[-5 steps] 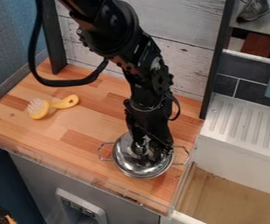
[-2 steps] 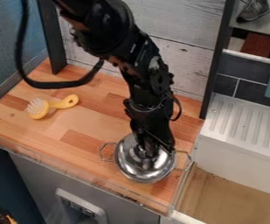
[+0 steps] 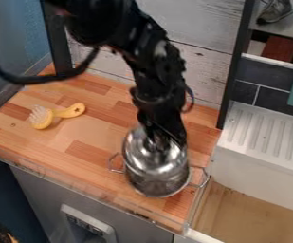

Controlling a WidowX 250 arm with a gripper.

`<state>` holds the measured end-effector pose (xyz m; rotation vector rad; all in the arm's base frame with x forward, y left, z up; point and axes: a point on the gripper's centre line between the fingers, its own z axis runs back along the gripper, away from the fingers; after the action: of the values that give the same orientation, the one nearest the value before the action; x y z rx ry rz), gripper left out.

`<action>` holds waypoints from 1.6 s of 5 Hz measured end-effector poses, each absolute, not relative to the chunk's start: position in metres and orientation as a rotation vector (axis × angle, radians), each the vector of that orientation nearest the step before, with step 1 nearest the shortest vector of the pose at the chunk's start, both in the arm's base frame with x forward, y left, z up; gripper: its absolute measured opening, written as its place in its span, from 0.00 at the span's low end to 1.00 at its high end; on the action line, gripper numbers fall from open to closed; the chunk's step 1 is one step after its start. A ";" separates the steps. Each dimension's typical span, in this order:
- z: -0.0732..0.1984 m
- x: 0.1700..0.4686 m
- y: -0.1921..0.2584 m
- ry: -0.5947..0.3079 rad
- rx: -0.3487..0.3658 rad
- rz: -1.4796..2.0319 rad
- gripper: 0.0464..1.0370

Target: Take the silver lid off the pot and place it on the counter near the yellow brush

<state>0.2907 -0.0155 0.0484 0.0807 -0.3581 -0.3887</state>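
Gripping the steel lid [image 3: 136, 148] from above with the black hand [image 3: 164, 140], closed on its top, likely for balance; holding it just over the two-handled pot [image 3: 158, 186], near the right end of the counter [image 3: 88, 149], well apart from the yellow brush [image 3: 68, 111]

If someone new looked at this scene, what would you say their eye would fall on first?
Probably the black arm, coming down from the top edge over the wooden counter, its pincer at the lid over a shiny two-handled pot near the front right. Next, perhaps, the yellow brush lying on the counter's left.
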 end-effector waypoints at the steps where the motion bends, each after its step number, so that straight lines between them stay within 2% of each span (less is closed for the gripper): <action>1: 0.062 0.308 0.022 -0.393 0.107 -0.296 0.24; 2: 0.057 0.324 0.055 -0.374 0.135 -0.244 0.24; 4: 0.044 0.353 0.122 -0.322 0.133 -0.128 0.24; 5: 0.031 0.356 0.150 -0.287 0.133 -0.080 0.24; 8: -0.008 0.370 0.197 -0.188 0.085 0.001 0.24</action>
<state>0.3698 0.1966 -0.0085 0.0853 -0.1876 0.0008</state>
